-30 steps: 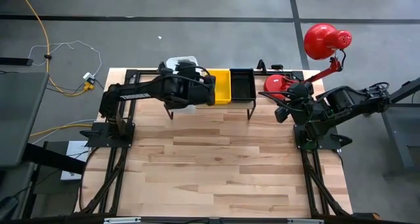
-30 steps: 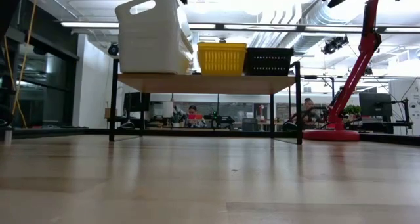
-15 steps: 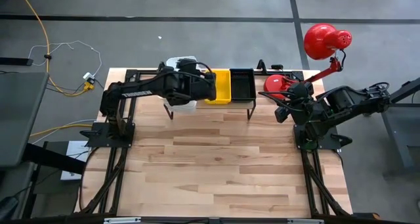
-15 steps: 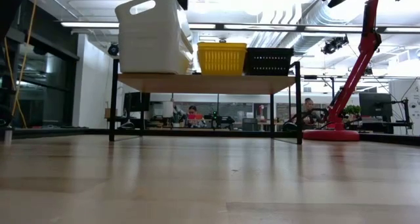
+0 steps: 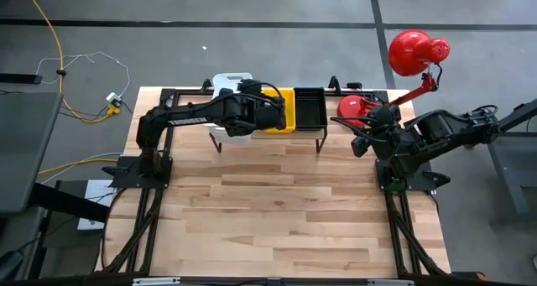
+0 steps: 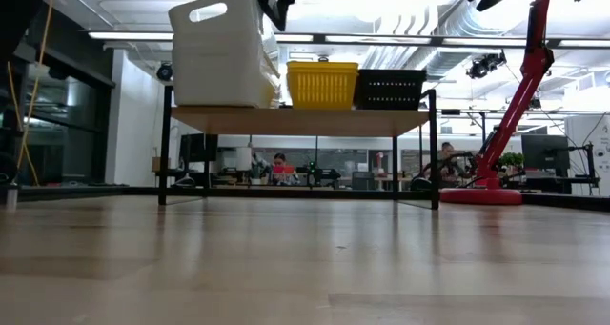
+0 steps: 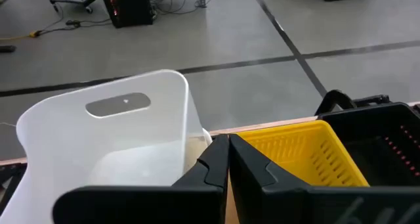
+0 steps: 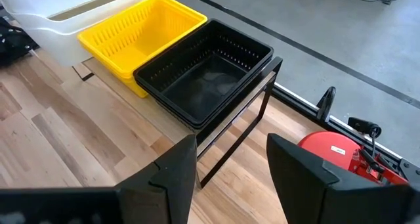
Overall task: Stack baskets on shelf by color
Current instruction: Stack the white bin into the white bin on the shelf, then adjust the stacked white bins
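A tall stack of white baskets point(image 6: 221, 49) stands slightly tilted on the left end of the shelf point(image 6: 305, 120). The yellow baskets point(image 6: 322, 84) sit in the middle of the plank and the black baskets point(image 6: 391, 89) on its right end. My left gripper point(image 5: 275, 114) is shut. It hovers over the gap between the white stack point(image 7: 125, 138) and the yellow baskets point(image 7: 302, 155). In the low view the left gripper point(image 6: 283, 10) is at the white stack's upper right edge. My right gripper point(image 8: 230, 171) is open and waits off the shelf's right end, above the table. My left gripper's shut fingers point(image 7: 220, 159) point down beside the white stack's wall point(image 7: 195, 129) that faces the yellow baskets. Whether they touch that wall I cannot tell.
A red lamp on a jointed arm point(image 5: 415, 53) stands with its red base point(image 5: 357, 106) at the table's far right corner, beside the shelf. The shelf's black legs point(image 6: 434, 149) stand on the wooden tabletop point(image 5: 285, 210), whose near part is bare. People sit in the room behind.
My left gripper has moved slightly down and toward the table's right. It now reaches into the top of the low view. The baskets have stayed where they were.
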You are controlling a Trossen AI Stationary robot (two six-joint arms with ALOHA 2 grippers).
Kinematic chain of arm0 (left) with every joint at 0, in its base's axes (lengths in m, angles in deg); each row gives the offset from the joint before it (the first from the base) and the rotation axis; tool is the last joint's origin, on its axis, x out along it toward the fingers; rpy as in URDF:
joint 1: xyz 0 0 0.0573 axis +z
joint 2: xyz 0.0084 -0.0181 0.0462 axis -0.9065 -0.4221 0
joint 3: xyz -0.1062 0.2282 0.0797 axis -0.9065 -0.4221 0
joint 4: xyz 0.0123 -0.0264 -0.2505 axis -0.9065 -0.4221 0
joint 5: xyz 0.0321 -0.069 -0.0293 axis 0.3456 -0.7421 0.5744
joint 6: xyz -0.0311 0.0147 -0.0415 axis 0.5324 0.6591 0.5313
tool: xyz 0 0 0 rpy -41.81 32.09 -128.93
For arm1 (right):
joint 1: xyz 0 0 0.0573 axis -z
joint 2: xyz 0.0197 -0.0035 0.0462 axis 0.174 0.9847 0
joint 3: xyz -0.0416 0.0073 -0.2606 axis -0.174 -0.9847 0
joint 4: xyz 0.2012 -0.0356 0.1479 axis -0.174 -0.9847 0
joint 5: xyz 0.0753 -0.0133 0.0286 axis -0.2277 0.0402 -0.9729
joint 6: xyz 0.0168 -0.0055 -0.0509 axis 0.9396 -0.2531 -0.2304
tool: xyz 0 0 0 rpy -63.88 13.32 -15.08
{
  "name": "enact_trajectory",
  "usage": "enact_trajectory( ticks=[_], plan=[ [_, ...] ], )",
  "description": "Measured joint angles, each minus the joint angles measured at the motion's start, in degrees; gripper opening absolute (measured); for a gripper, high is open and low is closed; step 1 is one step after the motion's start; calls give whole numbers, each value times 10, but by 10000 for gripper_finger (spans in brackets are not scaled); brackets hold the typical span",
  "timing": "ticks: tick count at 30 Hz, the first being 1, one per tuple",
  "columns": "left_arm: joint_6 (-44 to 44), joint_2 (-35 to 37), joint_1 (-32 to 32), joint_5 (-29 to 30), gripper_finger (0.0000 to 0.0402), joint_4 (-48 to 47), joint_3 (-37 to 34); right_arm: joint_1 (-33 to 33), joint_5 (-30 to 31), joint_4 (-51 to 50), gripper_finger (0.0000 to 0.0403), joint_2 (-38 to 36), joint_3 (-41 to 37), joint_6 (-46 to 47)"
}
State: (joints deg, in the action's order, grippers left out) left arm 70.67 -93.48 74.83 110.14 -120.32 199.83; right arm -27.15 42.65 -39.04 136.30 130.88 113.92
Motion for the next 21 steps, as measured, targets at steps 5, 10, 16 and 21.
enact_trajectory(
  ticks=[5,10,16,21],
  plan=[
    [-9,0,3,0,0,2,0,0,0,0,172,0,0,-1],
    [-14,0,17,-13,0,1,0,0,2,0,172,0,0,-1],
    [-75,3,32,-39,0,23,0,0,2,0,172,0,0,2],
    [-293,31,40,-132,0,63,0,0,2,0,172,0,0,2]
  ],
)
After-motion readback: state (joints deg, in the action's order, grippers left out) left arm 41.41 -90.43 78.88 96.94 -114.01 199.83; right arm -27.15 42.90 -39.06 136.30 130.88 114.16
